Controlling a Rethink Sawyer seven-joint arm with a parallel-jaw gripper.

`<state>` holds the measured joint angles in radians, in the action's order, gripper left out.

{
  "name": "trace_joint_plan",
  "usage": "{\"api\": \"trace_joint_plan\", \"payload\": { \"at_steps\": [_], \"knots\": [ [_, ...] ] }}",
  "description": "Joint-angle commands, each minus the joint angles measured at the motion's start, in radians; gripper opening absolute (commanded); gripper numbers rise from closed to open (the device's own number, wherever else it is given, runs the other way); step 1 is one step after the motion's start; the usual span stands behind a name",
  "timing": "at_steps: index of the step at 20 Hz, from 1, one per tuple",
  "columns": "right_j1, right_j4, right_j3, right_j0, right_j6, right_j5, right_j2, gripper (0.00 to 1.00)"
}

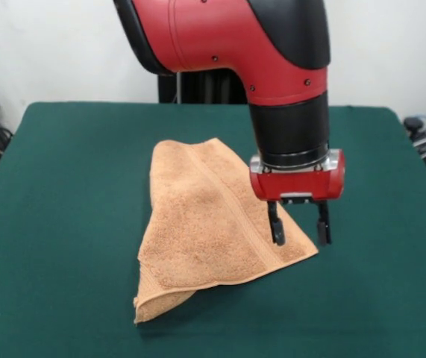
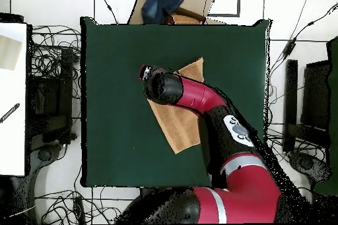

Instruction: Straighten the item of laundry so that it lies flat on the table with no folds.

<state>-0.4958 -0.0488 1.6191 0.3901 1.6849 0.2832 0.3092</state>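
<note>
The peach-orange towel [image 1: 209,224] lies folded over on the green table [image 1: 63,224], roughly triangular, with a doubled layer showing at its near left corner and a band stripe running along it. My gripper [image 1: 299,231] hangs open just above the towel's right corner; one fingertip is over the cloth, the other over the felt beside the edge. Nothing is between the fingers. From overhead, the arm covers the middle of the towel [image 2: 181,130], and the gripper [image 2: 146,72] sits at the towel's left edge.
Bare green felt surrounds the towel on all sides. Off the table, cables and black equipment [image 2: 49,97] lie on the floor, and a cardboard box with blue cloth [image 2: 168,3] stands beyond the far edge.
</note>
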Motion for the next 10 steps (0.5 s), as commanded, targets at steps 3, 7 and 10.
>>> {"api": "trace_joint_plan", "payload": {
  "at_steps": [3,7,10],
  "knots": [
    [0.05,0.086,0.077,0.014,0.073,-0.086,0.081,1.0],
    [0.089,0.108,0.07,0.011,0.088,-0.14,0.078,1.0],
    [0.112,0.122,0.061,0.012,0.09,-0.162,0.079,1.0]
  ]
}}
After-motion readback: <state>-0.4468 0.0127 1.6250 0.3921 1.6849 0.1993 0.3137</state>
